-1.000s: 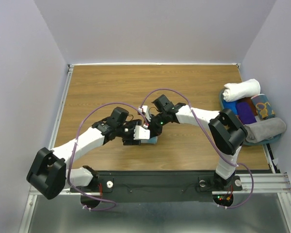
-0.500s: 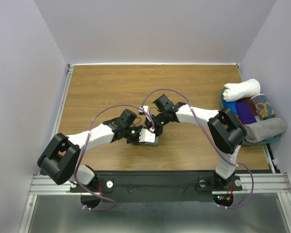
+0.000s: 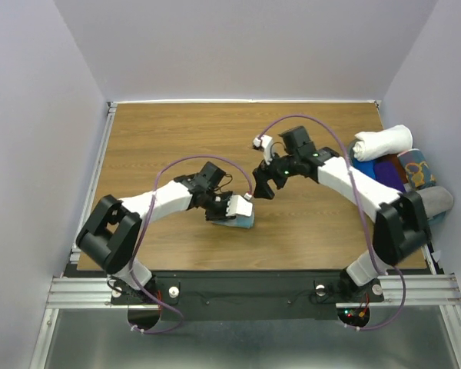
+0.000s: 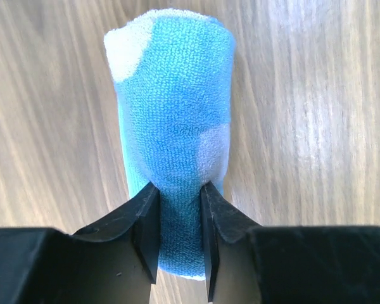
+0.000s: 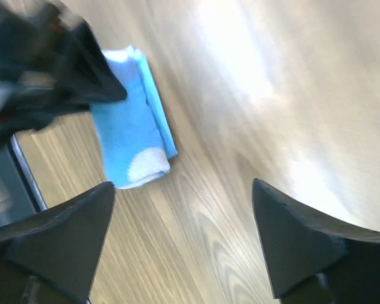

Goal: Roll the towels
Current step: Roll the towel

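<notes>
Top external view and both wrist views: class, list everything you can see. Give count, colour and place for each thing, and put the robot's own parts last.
light blue rolled cloth towel with pale dots: one, light blue, lying on the table near its middle.
wooden table: one, brown, under everything.
blue container: one, blue, at the table's right edge.
white rolled towel: one, white, at the container's far end.
purple cloth: one, purple, mid container.
patterned cloth: one, orange and teal, beside the purple one.
grey rolled towel: one, grey, at the container's near end.
purple cables: two, one along each arm.
left fingers: two, black, shut on the light blue towel.
right fingers: two, black, open, holding nothing.
</notes>
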Available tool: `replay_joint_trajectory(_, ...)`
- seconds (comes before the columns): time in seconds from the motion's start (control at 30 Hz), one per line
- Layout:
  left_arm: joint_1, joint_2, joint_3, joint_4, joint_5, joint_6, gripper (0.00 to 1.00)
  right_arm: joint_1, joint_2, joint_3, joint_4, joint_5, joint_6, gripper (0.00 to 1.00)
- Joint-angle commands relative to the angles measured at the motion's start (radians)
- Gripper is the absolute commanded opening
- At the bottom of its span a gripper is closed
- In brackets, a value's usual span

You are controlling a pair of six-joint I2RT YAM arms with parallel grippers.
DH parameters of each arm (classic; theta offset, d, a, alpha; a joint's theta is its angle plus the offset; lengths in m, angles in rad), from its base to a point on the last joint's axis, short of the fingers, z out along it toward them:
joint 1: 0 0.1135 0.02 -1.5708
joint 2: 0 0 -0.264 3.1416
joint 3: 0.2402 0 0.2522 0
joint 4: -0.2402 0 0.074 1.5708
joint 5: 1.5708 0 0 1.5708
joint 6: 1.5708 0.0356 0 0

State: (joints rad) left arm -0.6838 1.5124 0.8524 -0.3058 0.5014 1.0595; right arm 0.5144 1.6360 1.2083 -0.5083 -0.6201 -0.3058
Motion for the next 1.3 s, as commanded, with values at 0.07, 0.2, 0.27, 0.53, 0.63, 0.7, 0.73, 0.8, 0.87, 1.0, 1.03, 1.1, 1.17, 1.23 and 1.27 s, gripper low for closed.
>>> replay_joint_trajectory(0.07, 0.050, 0.186, 0.172, -0.328, 0.142, -0.032, 0.21, 0.004, -0.267, -0.055, -0.006, 0.143, -0.033, 0.99)
replay_joint_trajectory(0.2, 0.121, 0.328, 0.305, -0.412, 0.210, -0.026, 0.22, 0.007, -0.323, -0.036, -0.099, 0.086, -0.071, 0.98)
replay_joint_trajectory(0.27, 0.139, 0.379, 0.353, -0.472, 0.233, -0.015, 0.23, 0.007, -0.323, -0.033, -0.145, 0.053, -0.104, 0.95)
replay_joint_trajectory(0.53, 0.210, 0.572, 0.557, -0.618, 0.293, 0.004, 0.23, 0.139, -0.306, 0.036, -0.230, 0.164, -0.237, 0.77)
replay_joint_trajectory(0.63, 0.213, 0.609, 0.591, -0.631, 0.296, 0.004, 0.23, 0.308, -0.265, -0.015, -0.178, 0.369, -0.245, 0.77)
replay_joint_trajectory(0.7, 0.216, 0.623, 0.608, -0.639, 0.302, -0.001, 0.24, 0.396, -0.222, -0.050, -0.096, 0.525, -0.224, 0.79)
replay_joint_trajectory(0.73, 0.217, 0.629, 0.616, -0.651, 0.307, 0.000, 0.24, 0.453, -0.202, -0.053, -0.057, 0.560, -0.216, 0.82)
replay_joint_trajectory(0.8, 0.224, 0.646, 0.629, -0.665, 0.318, 0.010, 0.24, 0.489, -0.127, -0.058, -0.032, 0.614, -0.205, 0.85)
replay_joint_trajectory(0.87, 0.225, 0.661, 0.639, -0.687, 0.325, 0.017, 0.25, 0.532, -0.085, -0.081, 0.042, 0.719, -0.229, 0.91)
replay_joint_trajectory(1.0, 0.227, 0.664, 0.640, -0.699, 0.327, 0.033, 0.26, 0.573, -0.041, -0.105, 0.162, 0.819, -0.265, 0.99)
replay_joint_trajectory(1.03, 0.228, 0.667, 0.642, -0.704, 0.331, 0.037, 0.26, 0.573, -0.015, -0.096, 0.181, 0.829, -0.266, 0.99)
replay_joint_trajectory(1.1, 0.228, 0.675, 0.642, -0.708, 0.335, 0.043, 0.26, 0.572, 0.005, -0.099, 0.212, 0.859, -0.288, 0.99)
replay_joint_trajectory(1.17, 0.228, 0.683, 0.646, -0.720, 0.342, 0.053, 0.26, 0.575, 0.033, -0.098, 0.235, 0.876, -0.302, 0.99)
replay_joint_trajectory(1.23, 0.230, 0.689, 0.651, -0.733, 0.350, 0.060, 0.26, 0.575, 0.048, -0.098, 0.243, 0.875, -0.309, 0.99)
replay_joint_trajectory(1.27, 0.231, 0.692, 0.654, -0.740, 0.350, 0.065, 0.27, 0.573, 0.061, -0.099, 0.247, 0.872, -0.312, 0.99)
